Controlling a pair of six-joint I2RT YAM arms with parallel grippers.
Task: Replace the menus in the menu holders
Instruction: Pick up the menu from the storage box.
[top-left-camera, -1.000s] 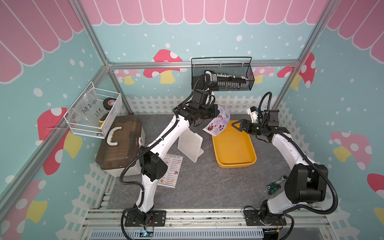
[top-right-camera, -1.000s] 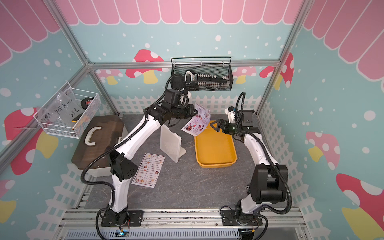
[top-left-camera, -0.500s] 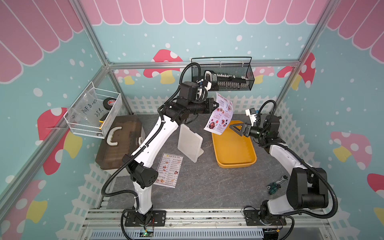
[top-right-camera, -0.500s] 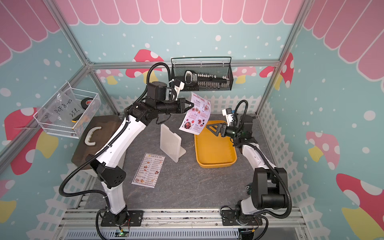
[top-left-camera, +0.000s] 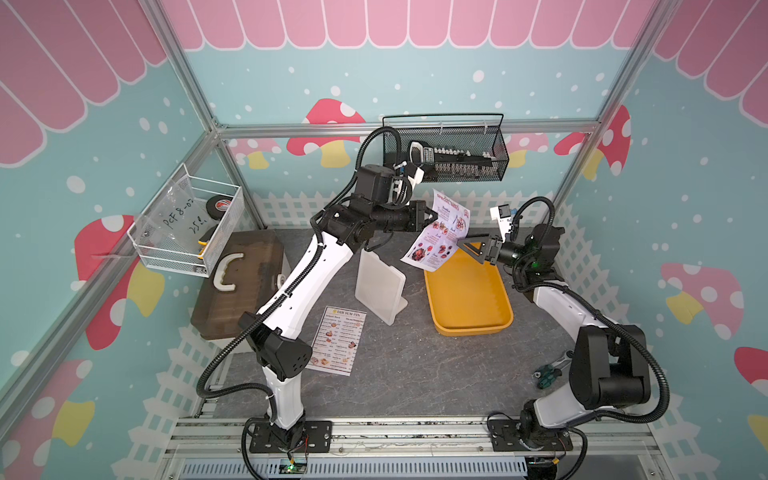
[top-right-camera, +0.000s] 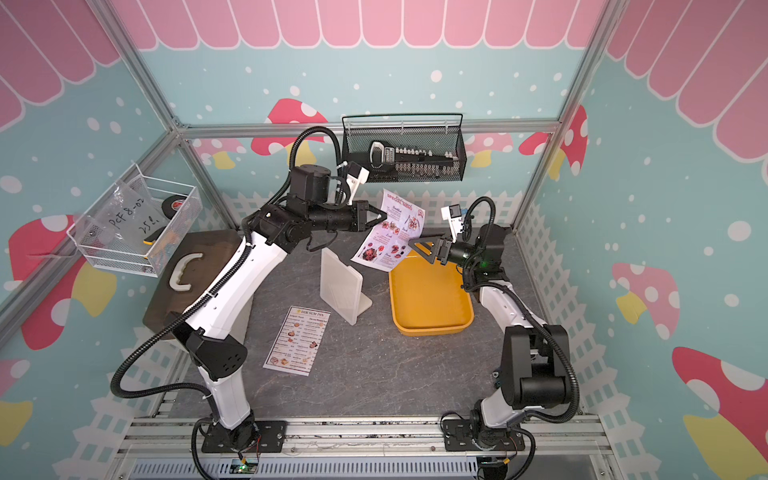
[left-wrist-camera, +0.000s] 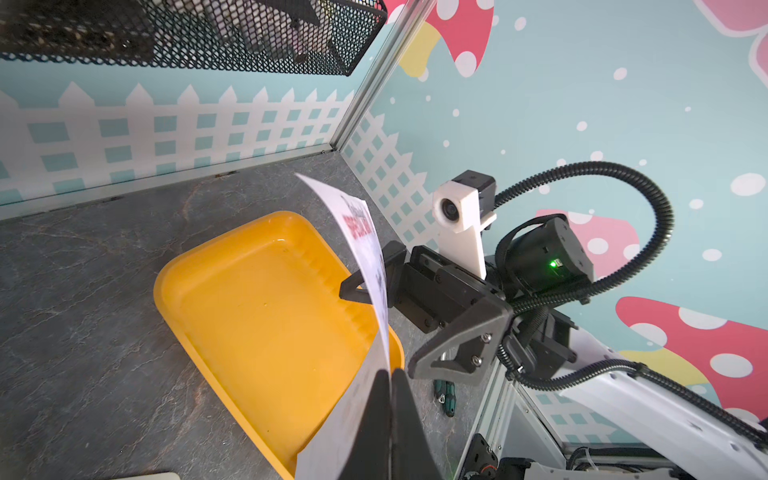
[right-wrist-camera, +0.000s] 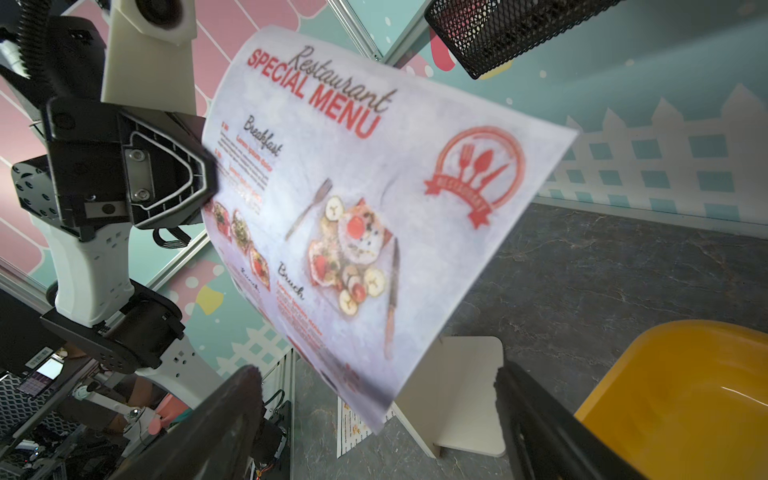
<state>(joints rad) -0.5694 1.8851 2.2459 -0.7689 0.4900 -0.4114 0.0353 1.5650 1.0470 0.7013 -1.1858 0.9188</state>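
My left gripper (top-left-camera: 432, 216) (top-right-camera: 384, 218) is shut on one side edge of the "SPECIAL MENU" sheet (top-left-camera: 442, 232) (right-wrist-camera: 374, 187). It holds the sheet curled in the air above the far end of the yellow tray (top-left-camera: 473, 330). My right gripper (top-left-camera: 467, 249) (right-wrist-camera: 376, 372) is open, and the sheet's opposite edge lies between its fingers without being pinched. The left wrist view shows the left gripper (left-wrist-camera: 390, 374) clamping the paper (left-wrist-camera: 365, 241). The white menu holder (top-left-camera: 380, 291) (top-right-camera: 343, 291) stands at mid-table. The "DIM SUM INN" menu (top-left-camera: 338, 347) (top-right-camera: 297, 340) lies flat in front of it.
A brown case with a white handle (top-left-camera: 237, 282) sits at the left. A wire basket (top-left-camera: 187, 226) hangs on the left wall, and a black mesh basket (top-left-camera: 444, 153) hangs on the back wall just above the left wrist. A green screwdriver (top-left-camera: 548, 374) lies beside the right arm.
The left arm has swung its wrist round and raised the sheet more upright. The right gripper has come up to the sheet, its open fingers now on both sides of the edge.
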